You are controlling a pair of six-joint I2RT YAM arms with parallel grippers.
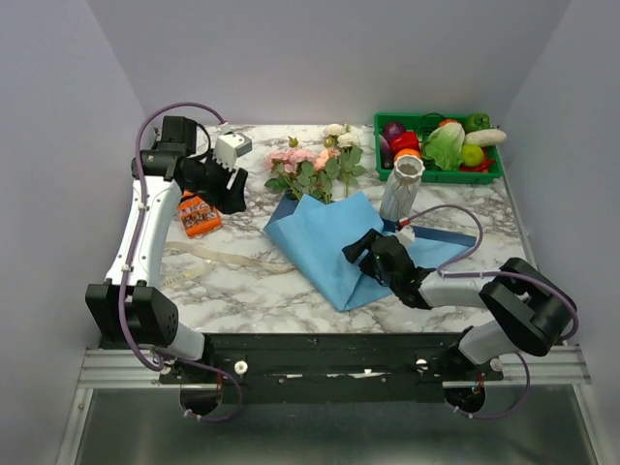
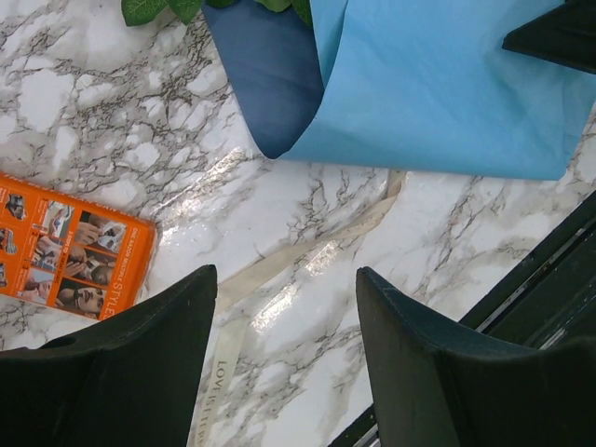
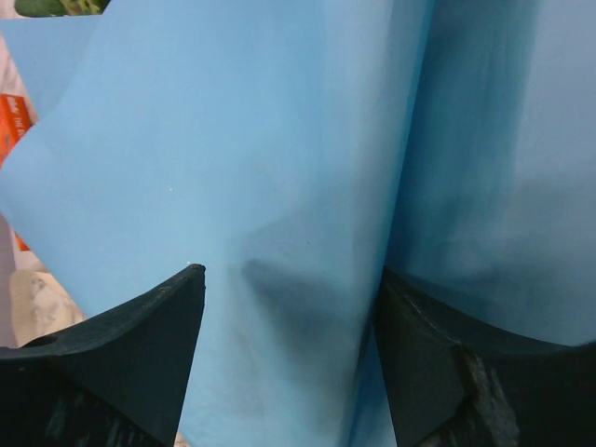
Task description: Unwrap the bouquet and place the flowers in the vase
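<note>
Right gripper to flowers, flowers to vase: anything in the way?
Yes. The blue paper covers the stems, and the right gripper is down at that paper, jaws apart around a fold. Of the flowers, only blooms and leaves show past its far edge. Between flowers and vase, nothing visible.

Mid bench [image 1: 242, 291]: paper [image 1: 329, 242], flowers [image 1: 315, 167] at its far edge. Just right: vase [image 1: 400, 189], crate [image 1: 441, 176] behind. Left: ribbon [image 1: 232, 260], packet [image 1: 199, 215] behind.
</note>
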